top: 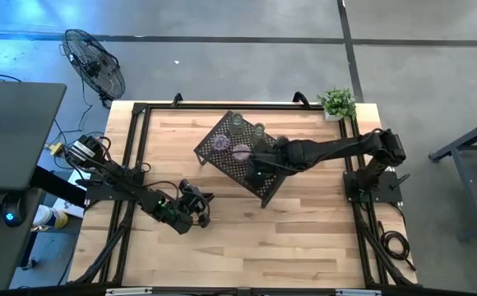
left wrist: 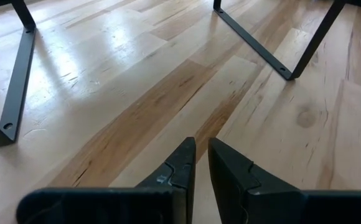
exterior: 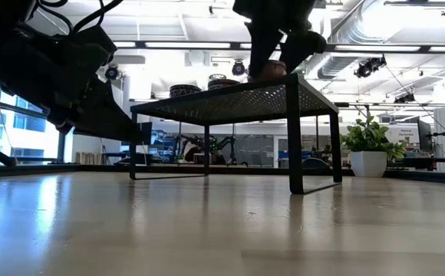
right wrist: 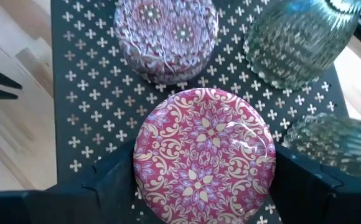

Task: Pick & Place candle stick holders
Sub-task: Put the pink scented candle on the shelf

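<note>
The black perforated rack [top: 237, 160] stands on its legs mid-table. On its top rest three pale green candle holders [top: 237, 122] [top: 257, 130], two purple ones [top: 220, 141] and a pink patterned one [top: 241, 151]. My right gripper [top: 252, 159] is over the rack, shut on the pink holder [right wrist: 205, 152]. The purple holders [right wrist: 165, 37] and the green ones [right wrist: 299, 37] [right wrist: 336, 143] stand just beyond it. My left gripper [top: 206, 199] is shut and empty, low over the table to the left of the rack; it also shows in the left wrist view [left wrist: 201, 148]. My right gripper has the pink holder's round side wall [right wrist: 144, 180] between its two fingers, one on each side. The fingers [right wrist: 109, 183] come slanting down from the table's right. The holder sits upright with its base on the rack's top [exterior: 268, 71].
A small potted plant [top: 337, 103] stands at the table's far right corner and shows in the low view [exterior: 368, 149]. The rack's legs [left wrist: 255, 43] stand on the wood ahead of my left gripper. A fan [top: 94, 62] stands off the table at far left.
</note>
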{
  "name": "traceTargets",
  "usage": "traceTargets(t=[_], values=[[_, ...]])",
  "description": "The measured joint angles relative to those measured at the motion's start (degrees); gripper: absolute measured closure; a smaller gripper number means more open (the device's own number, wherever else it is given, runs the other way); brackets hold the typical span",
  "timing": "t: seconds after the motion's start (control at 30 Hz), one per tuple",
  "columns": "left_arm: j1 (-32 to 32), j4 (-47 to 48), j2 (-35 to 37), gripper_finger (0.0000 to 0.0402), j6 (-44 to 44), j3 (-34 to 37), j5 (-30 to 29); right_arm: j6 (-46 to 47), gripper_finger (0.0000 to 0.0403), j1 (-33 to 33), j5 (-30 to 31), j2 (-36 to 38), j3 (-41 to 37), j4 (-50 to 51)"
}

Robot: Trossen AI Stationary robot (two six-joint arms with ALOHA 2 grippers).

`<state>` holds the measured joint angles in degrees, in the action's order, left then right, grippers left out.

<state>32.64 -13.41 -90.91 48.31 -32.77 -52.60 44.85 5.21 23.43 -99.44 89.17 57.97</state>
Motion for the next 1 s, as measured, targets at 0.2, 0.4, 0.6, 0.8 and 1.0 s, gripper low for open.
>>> traceTargets(t=[0.2, 0.4, 0.6, 0.8, 1.0], values=[[0.0, -0.09, 0.0, 0.0362, 0.01, 0.0, -0.02, 1.6, 0.0118, 0.0, -0.75, 0.0, -0.02, 2.19], [0.0, -0.11, 0.0, 0.0362, 0.02, 0.0, -0.02, 2.7, 0.0118, 0.0, -0.87, -0.05, 0.0, 2.23], [0.0, -0.09, 0.0, 0.0362, 0.02, 0.0, 0.0, 2.72, 0.0118, -0.26, -2.17, -2.06, 0.0, 2.18], [0.0, -0.08, 0.0, 0.0362, 0.02, 0.0, 0.03, 1.71, 0.0097, -0.35, -1.95, -2.47, 0.02, 2.0], [0.0, -0.04, 0.0, 0.0362, 0.02, 0.0, 0.05, 0.77, 0.0087, -0.35, -0.58, -2.49, 0.02, 2.07]])
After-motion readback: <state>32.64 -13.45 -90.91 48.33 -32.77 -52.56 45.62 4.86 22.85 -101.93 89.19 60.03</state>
